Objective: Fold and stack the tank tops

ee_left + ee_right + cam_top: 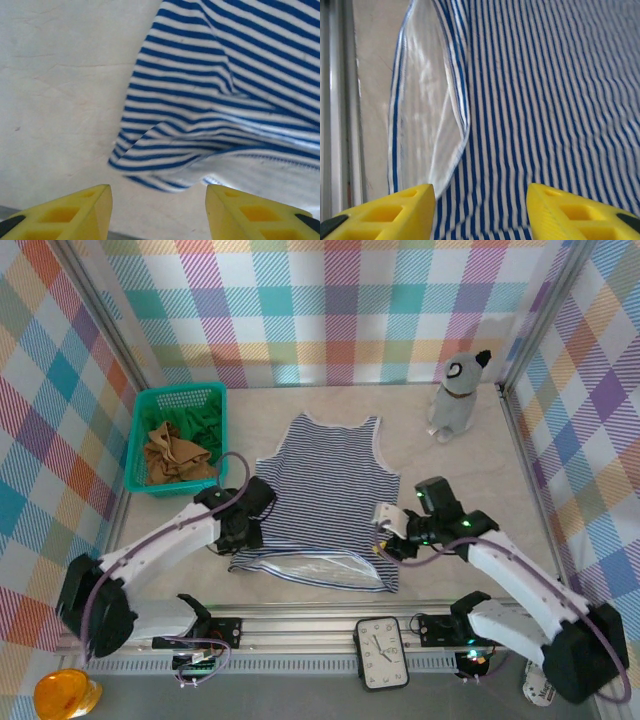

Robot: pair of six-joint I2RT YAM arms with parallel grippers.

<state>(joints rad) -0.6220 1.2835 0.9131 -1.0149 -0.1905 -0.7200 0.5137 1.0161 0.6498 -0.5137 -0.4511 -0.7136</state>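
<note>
Top external view: my left gripper [243,528] and my right gripper [388,540] sit low at the two near corners of the striped tank top [330,475], one on each side of it. Both have their yellow fingers apart, with nothing clamped between them. Left wrist view: just ahead of my left gripper [158,192] the corner of the top is bunched into soft ridges, beside bare table [60,100]. Right wrist view: my right gripper [480,189] is over the stripes, though I cannot tell whether its fingers touch the cloth. To its left the hem [422,115] is flipped over and shows its pale inside. I judge the trouble lies in that loose near edge. If I close on it as it lies, I may catch one layer only, or pinch a ridge rather than the true corner, and the fold would come out crooked. Moving my two grippers unevenly could also drag the whole top askew, because it is thin and slides easily. The top itself is navy and white in fine stripes with white trim. It lies front up between my grippers, with its straps stretching away from them. It is mostly flat, and only the edge nearest them is rumpled. Beyond my left gripper a teal basket [150,405] holds the tan top [172,458] and the green top [203,425], both crumpled and not yet folded.
</note>
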